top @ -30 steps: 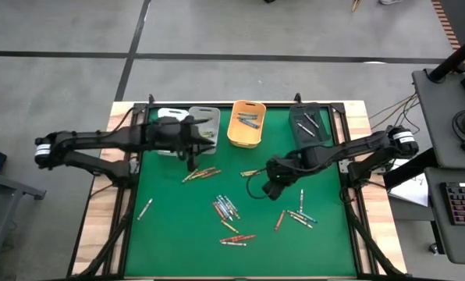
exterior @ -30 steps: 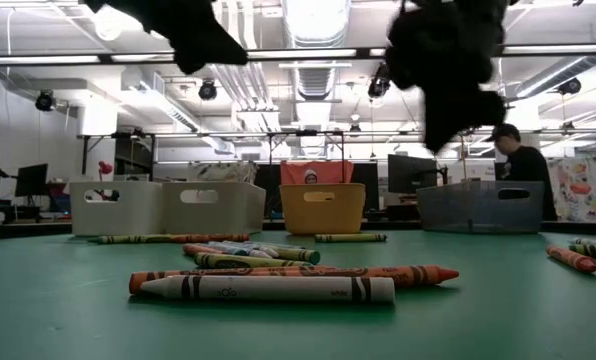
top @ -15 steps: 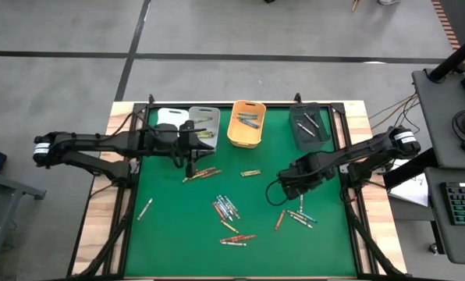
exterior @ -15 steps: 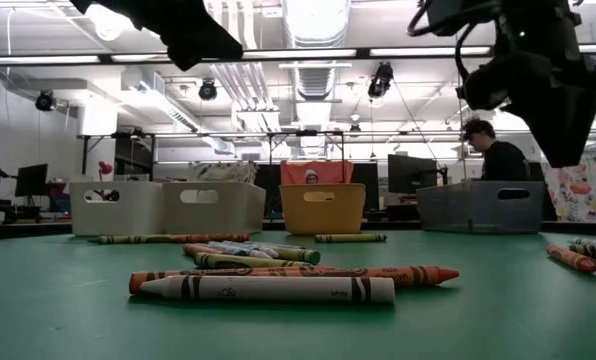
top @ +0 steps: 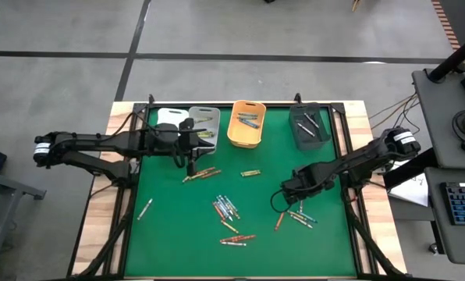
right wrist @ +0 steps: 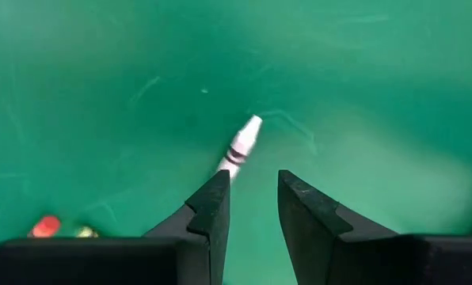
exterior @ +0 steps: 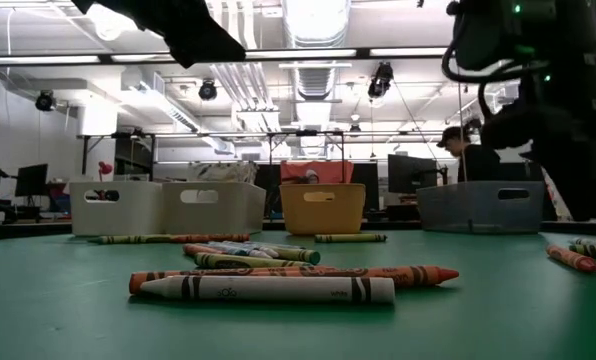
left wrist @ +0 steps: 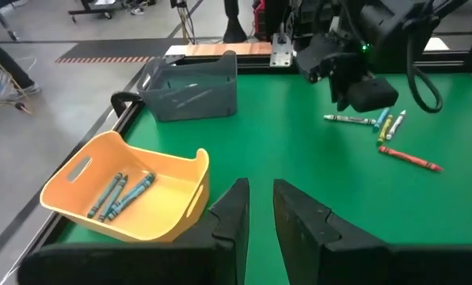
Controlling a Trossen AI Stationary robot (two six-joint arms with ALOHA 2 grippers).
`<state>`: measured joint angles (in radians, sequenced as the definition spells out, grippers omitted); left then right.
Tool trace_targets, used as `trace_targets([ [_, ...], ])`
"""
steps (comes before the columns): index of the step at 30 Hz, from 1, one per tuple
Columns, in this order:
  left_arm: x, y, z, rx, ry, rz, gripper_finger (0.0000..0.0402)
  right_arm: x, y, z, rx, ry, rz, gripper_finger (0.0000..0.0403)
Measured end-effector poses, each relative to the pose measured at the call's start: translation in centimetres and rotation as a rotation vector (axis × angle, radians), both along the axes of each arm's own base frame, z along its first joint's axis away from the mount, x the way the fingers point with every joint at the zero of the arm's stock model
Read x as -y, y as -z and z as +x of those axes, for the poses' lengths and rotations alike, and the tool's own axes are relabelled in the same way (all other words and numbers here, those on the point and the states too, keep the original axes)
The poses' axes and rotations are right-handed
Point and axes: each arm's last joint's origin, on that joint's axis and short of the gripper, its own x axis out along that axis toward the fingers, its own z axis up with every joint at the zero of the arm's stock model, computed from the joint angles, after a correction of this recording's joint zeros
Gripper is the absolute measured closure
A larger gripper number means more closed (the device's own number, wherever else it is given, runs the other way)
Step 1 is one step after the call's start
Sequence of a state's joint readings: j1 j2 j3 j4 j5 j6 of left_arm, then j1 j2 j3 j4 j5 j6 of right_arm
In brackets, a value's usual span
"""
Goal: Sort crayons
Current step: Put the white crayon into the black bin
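While the right end effector [right wrist: 252,210] hovers released, fingers apart, just above a white crayon [right wrist: 242,145] on the bench [top: 170,234], well short of the black bin [top: 307,125], it should drop straight, straddle the wrapper mid-length, then close.

The left end effector [left wrist: 257,207], fingers nearly together and empty, waits beside the orange bin [left wrist: 166,214].

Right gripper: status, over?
Right gripper low over mat, fingers apart, empty, white crayon just ahead. Left gripper hovering near bins, fingers nearly closed, empty. Nothing in the way.
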<state>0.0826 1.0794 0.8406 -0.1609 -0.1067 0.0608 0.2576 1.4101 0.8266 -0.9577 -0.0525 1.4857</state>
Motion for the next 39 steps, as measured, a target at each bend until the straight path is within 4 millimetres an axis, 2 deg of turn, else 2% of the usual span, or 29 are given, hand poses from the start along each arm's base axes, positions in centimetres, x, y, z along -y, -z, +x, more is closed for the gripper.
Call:
trace_targets([
  [19, 0.0, 0.1, 0.0, 0.001, -0.027, -0.027, 0.0359, 0.5, 3.2, -1.1, 0.081, 0.035, -0.052, 0.0308],
  [23, 0.0, 0.1, 0.0, 0.005, -0.035, -0.044, 0.0359, 0.5, 3.4, -1.1, 0.088, 0.034, -0.062, 0.0322],
  [33, 0.0, 0.1, 0.0, 0.012, -0.049, -0.078, 0.0359, 0.6, 3.5, -1.0, 0.108, 0.013, -0.104, 0.0387],
  [39, 0.1, 0.4, 0.0, 0.005, -0.049, -0.093, 0.0359, 0.6, 2.8, -0.6, 0.113, -0.038, -0.123, 0.0389],
])
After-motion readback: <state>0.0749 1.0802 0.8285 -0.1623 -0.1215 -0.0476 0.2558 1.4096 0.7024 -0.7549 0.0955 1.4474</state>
